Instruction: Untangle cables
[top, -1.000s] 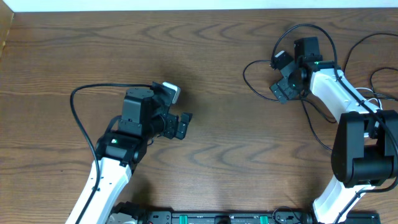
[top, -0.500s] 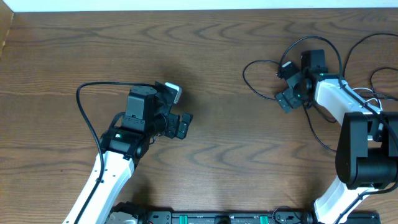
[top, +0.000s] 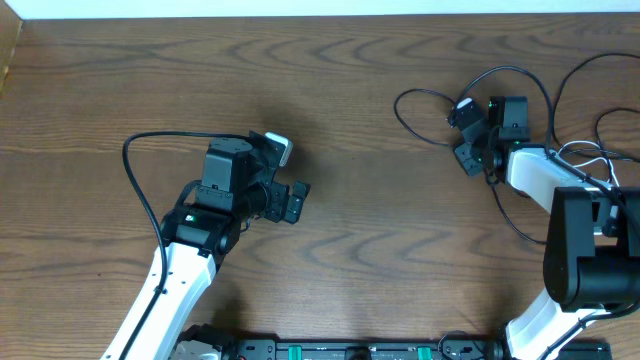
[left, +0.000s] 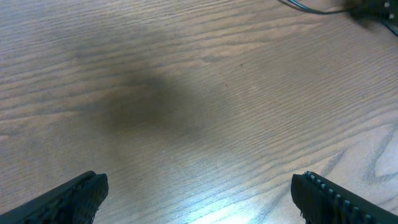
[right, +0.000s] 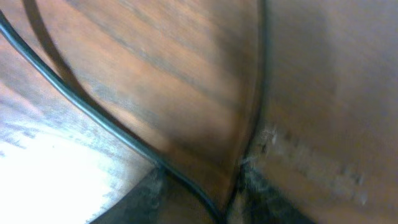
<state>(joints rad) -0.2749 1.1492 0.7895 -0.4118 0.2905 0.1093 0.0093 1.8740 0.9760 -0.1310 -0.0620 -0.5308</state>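
A thin black cable loops on the wooden table at the far right, and more black cable trails off to the right edge. My right gripper sits over that loop. In the right wrist view the black cable runs diagonally down between my right gripper's fingers. The jaws have drawn in around it, and blur hides whether they pinch it. A thin white cable lies beside the right arm. My left gripper hangs open over bare wood at centre left, nothing between its fingers.
The thick black lead of the left arm arcs out to the left. The right arm's base stands at the lower right. A dark rail runs along the near table edge.
My right gripper has dropped and shifted slightly toward the near edge over the black cable loop, and its jaws have narrowed. The left arm barely shifted.
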